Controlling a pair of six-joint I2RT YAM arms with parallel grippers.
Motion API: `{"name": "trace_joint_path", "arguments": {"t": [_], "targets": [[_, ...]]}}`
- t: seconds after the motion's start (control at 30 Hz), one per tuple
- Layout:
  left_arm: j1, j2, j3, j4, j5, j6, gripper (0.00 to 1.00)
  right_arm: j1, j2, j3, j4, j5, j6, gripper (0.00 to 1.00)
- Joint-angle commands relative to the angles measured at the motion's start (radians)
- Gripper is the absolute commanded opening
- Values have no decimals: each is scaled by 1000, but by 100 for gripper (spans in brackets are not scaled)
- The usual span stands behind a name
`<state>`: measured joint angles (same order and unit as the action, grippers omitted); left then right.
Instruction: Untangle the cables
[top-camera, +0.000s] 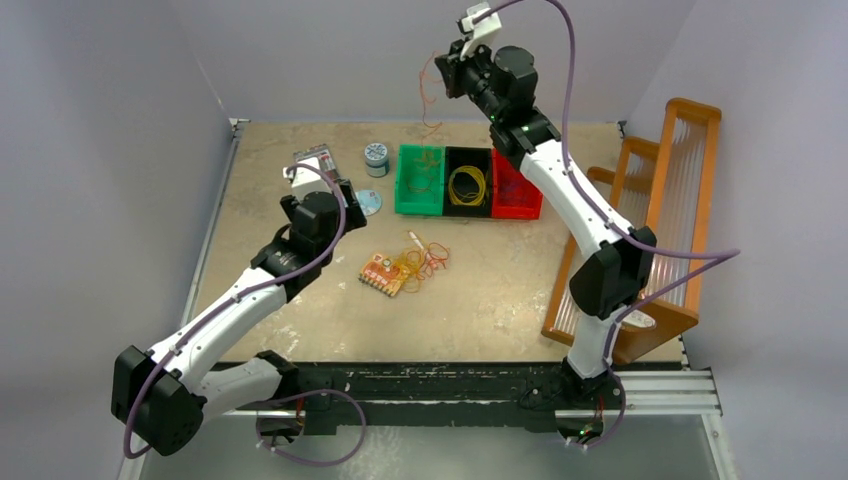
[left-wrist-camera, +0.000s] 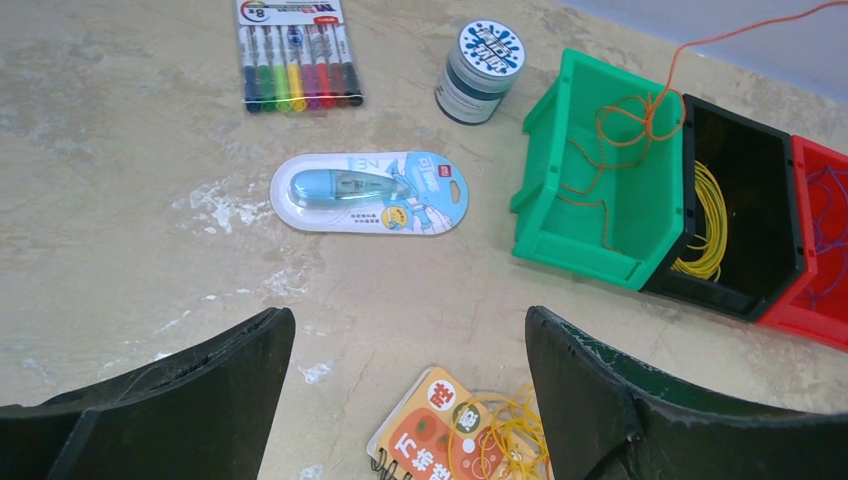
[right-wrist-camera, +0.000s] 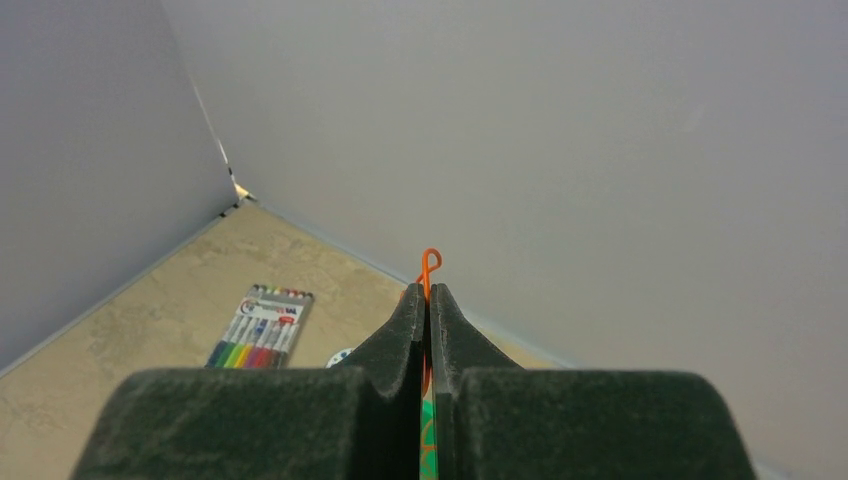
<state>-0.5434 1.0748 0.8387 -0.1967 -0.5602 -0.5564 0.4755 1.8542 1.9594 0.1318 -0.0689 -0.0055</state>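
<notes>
A: Above the green bin (left-wrist-camera: 585, 235), what has the right gripper (right-wrist-camera: 428, 296)?
B: Clamped tight on an orange cable (right-wrist-camera: 430, 262) trailing into it. Left gripper (left-wrist-camera: 407, 322) gapes, empty, by the tangle (top-camera: 420, 262).

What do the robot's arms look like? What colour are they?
The left arm and right arm are both white tubes joined by chunky black joints. A thin purple hose loops along each. Tiny green lights glow on the right arm. The left gripper and right gripper each have two dark, wedge-shaped fingers.
</notes>
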Motion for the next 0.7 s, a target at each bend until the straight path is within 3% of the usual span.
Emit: {"name": "trace_joint_path", "arguments": {"t": [0.0,0.67], "targets": [[6,-17,35,8,-73,-10,86,-12,25,-3,33,-17,24,0],[5,13,40,4,-67,-36,80,-25,73,-208,38,-149,111,0]]}}
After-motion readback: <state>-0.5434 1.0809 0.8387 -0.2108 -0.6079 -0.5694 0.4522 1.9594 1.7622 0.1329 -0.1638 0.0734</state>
